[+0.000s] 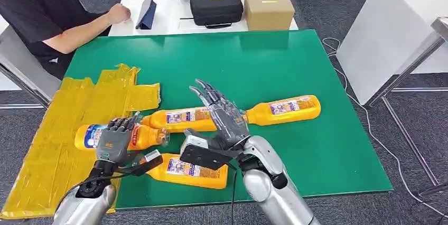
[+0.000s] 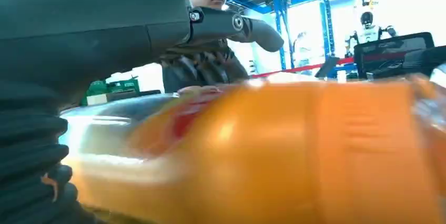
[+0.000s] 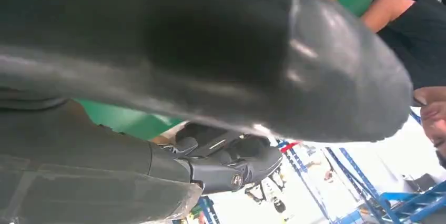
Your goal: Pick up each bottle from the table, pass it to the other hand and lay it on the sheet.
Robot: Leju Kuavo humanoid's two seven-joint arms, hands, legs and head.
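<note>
Bright, even overhead light; the bottle (image 2: 294, 150) close to the left wrist camera blurs.

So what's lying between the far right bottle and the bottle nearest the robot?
In the head view, the right robot hand hangs open between the far bottle and the near bottle, partly covering a third bottle.

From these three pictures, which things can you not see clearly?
- Bottle under the left hand: the hand hides its middle in the head view; in the left wrist view the bottle is blurred.
- Nearest bottle: its end is behind the left wrist camera.
- Right hand: the thumb blocks the right wrist view.
</note>
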